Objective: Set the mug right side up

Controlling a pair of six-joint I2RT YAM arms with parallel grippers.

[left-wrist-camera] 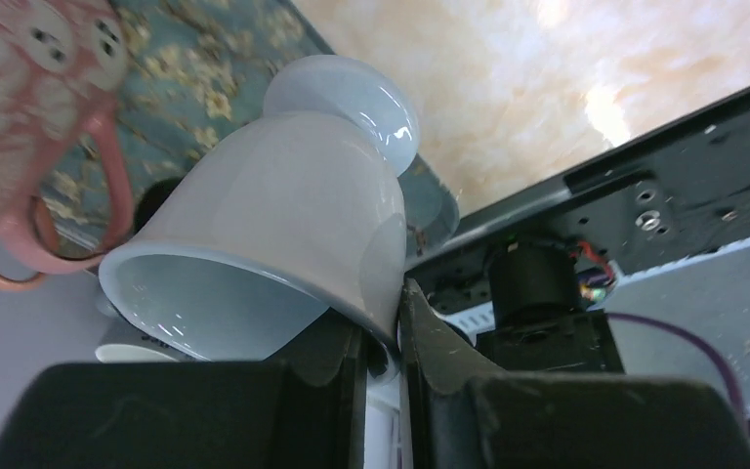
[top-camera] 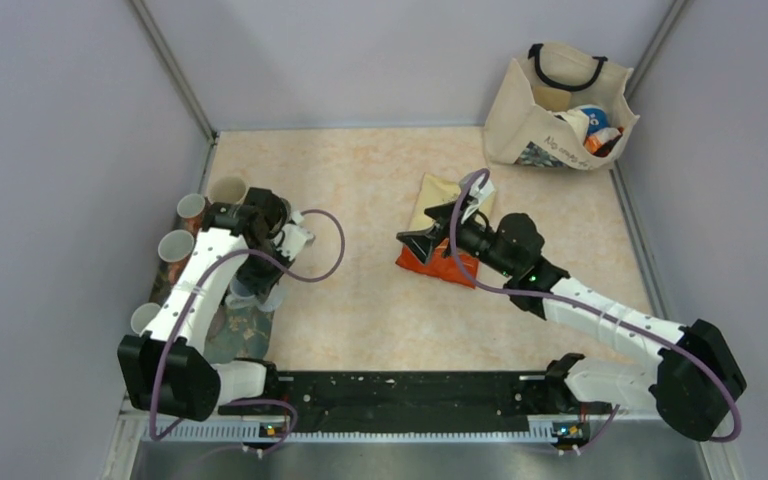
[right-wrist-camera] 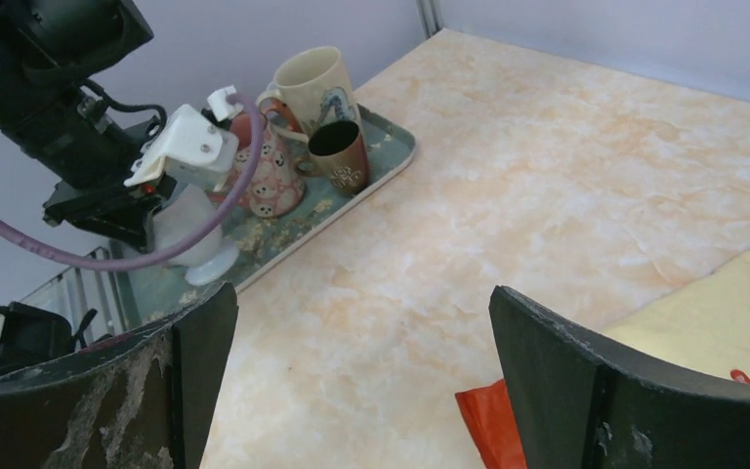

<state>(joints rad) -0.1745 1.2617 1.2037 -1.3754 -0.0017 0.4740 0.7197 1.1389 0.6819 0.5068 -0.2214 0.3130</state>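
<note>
While left claw (left-wrist-camera: 385,330) pinches the tilted mug (left-wrist-camera: 283,215) (by its rim), right claw (right-wrist-camera: 361,337) gapes | tray (left-wrist-camera: 190,93): beneath mug

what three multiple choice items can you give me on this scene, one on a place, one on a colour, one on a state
1. Where does the beige canvas tote bag stand?
A near left corner
B far right corner
C between the arm bases

2. What colour is the glossy ceramic mug held tilted in the left gripper?
A white
B green
C black

3. How is the right gripper?
A shut on the mug
B shut on nothing
C open, holding nothing

Key:
1 B, the top view shows the bag where the far and right walls meet.
2 A, the left wrist view shows a white body and rim.
3 C, its fingers stand wide apart with nothing between them.
</note>
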